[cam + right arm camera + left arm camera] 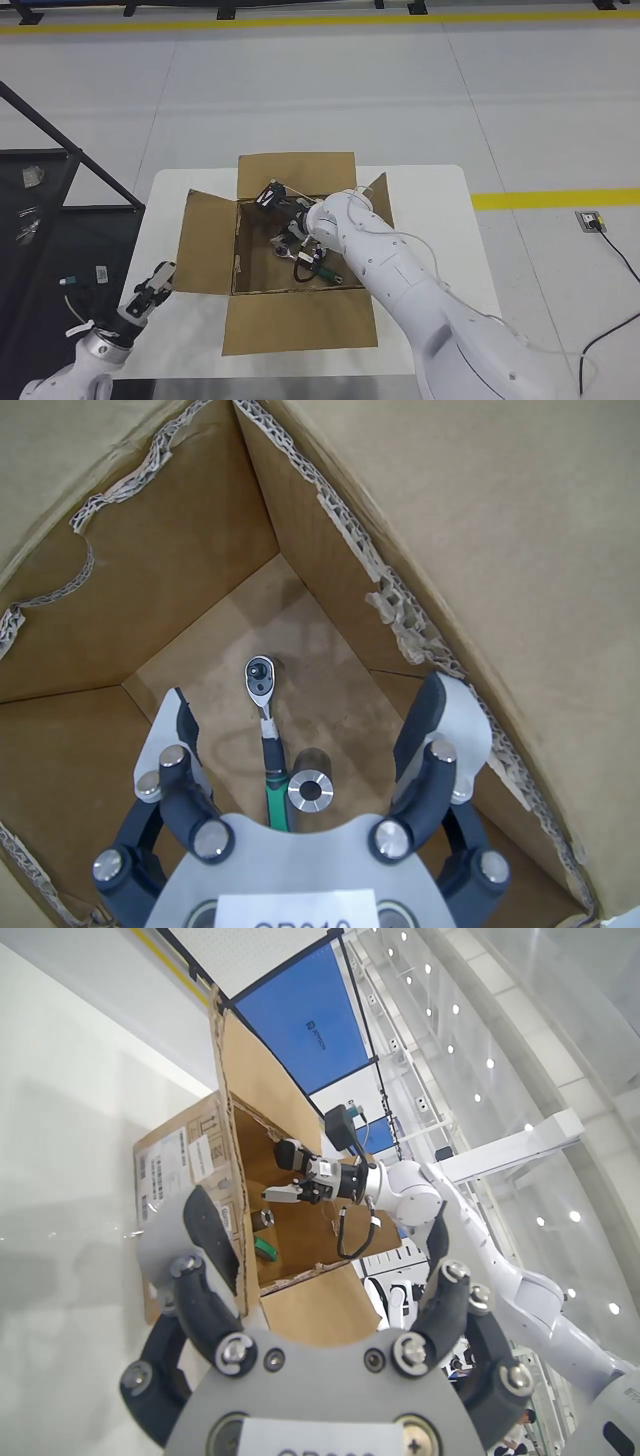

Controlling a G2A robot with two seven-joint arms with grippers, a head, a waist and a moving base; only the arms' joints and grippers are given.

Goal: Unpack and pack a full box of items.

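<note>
The right claw point(308, 695) is hanging spread wide inside the box point(150, 575), straddling the ratchet wrench point(259, 681) and metal socket point(310, 792) lying just beneath it, probably lining up a pick, while the left claw point(320, 1223) is hovering spread outside the box.

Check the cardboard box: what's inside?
On the box floor: a green-handled ratchet wrench and a metal cylinder, with the open right hand above them. The wrench's handle end is hidden by the hand.

box point(260, 1068) side: white barcode labels point(162, 1163), handling pictograms point(214, 1120), print too small to read | blue panel point(305, 1023): dark logo | left pincer point(320, 1223) sticker point(320, 1438), right pincer point(307, 700) sticker point(300, 910): characters cut off
</note>
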